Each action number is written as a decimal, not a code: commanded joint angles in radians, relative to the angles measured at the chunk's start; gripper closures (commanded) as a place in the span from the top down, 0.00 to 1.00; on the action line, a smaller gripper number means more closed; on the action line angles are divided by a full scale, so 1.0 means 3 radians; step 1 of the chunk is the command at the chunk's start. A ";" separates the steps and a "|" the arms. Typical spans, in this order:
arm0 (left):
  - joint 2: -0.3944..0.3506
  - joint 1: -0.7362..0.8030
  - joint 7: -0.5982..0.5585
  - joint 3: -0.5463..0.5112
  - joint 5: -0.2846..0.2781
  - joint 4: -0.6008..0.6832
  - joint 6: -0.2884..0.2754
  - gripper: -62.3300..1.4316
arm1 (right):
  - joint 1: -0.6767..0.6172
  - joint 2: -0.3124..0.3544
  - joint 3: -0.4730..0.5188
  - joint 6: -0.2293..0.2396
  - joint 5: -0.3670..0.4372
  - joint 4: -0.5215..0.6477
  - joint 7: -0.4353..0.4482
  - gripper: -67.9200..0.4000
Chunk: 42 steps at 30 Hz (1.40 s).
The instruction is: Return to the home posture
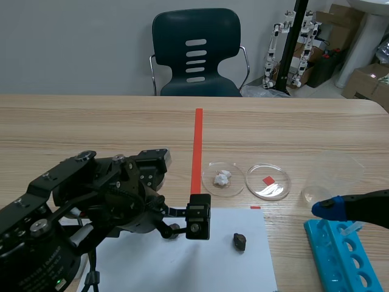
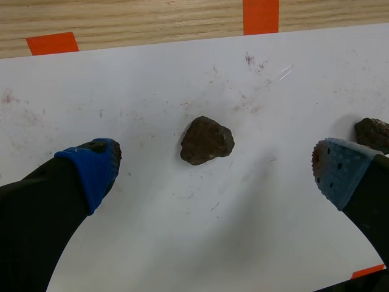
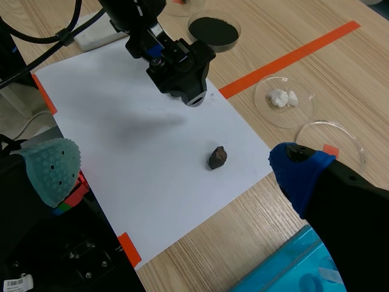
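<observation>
My left gripper (image 2: 213,170) hangs open over a white paper sheet (image 2: 182,243). A small dark brown rock (image 2: 206,140) lies on the sheet between and slightly ahead of its blue-padded fingers, untouched. A second dark rock (image 2: 374,134) peeks out beyond one finger. In the scene view the left arm's end (image 1: 197,224) hovers above the sheet (image 1: 213,267), left of a rock (image 1: 240,241). My right gripper (image 3: 176,176) is open and holds nothing, high above the sheet's edge. In the scene view it (image 1: 328,208) is at the right, over the blue tube rack (image 1: 343,258).
Beyond the sheet stand a petri dish with white lumps (image 1: 223,178) and a dish with a red bit (image 1: 268,180). A clear plastic cup (image 1: 331,176) lies to their right. A dish of black powder (image 3: 214,29) sits past the left arm. A dark chair (image 1: 196,55) stands across the table.
</observation>
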 commanded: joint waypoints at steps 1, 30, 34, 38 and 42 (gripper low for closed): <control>0.0008 -0.0018 -0.0018 0.0000 0.0000 0.0020 0.0003 1.00 | 0.0004 0.0042 0.0004 0.0000 0.0037 0.0015 0.0038 1.00; -0.0388 0.0000 -0.0444 -0.0004 -0.0553 0.0145 -0.0188 1.00 | 0.0004 0.0042 0.0004 0.0000 0.0037 0.0015 0.0038 1.00; -0.0649 0.0161 -0.0769 -0.0090 -0.0600 0.0409 -0.0329 1.00 | 0.0004 0.0042 0.0004 0.0000 0.0037 0.0015 0.0038 1.00; -0.0927 0.0460 -0.1120 -0.0285 -0.0665 0.0654 -0.0593 1.00 | 0.0004 0.0042 0.0004 0.0000 0.0037 0.0015 0.0038 1.00; -0.1150 0.0880 -0.1452 -0.0534 -0.0671 0.0871 -0.0829 1.00 | 0.0004 0.0042 0.0004 0.0000 0.0037 0.0015 0.0038 1.00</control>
